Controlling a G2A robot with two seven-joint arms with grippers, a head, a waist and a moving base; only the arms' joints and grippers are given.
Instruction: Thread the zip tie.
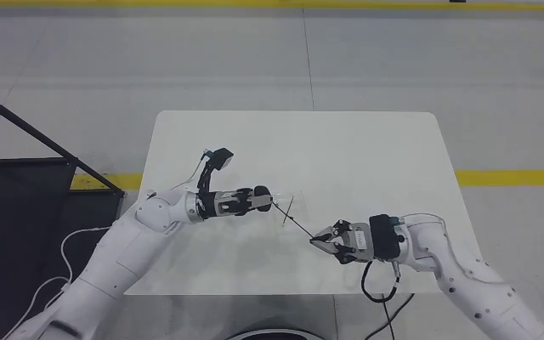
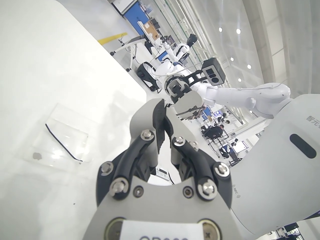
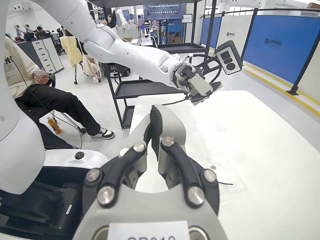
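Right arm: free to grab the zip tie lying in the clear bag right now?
Probably not yet: the clear bag lies near and uncovered, but the right gripper is shut on the other zip tie.

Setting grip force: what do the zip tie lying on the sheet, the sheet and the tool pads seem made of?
Zip tie: thin matte black strip, probably nylon; it bends gently. Sheet: clear glossy plastic, maybe acrylic; the table shows through. Left tool pads: black, ridged, likely rubber.

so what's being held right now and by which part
A zip tie, stretched between both: left gripper pinches one end, right gripper the other.
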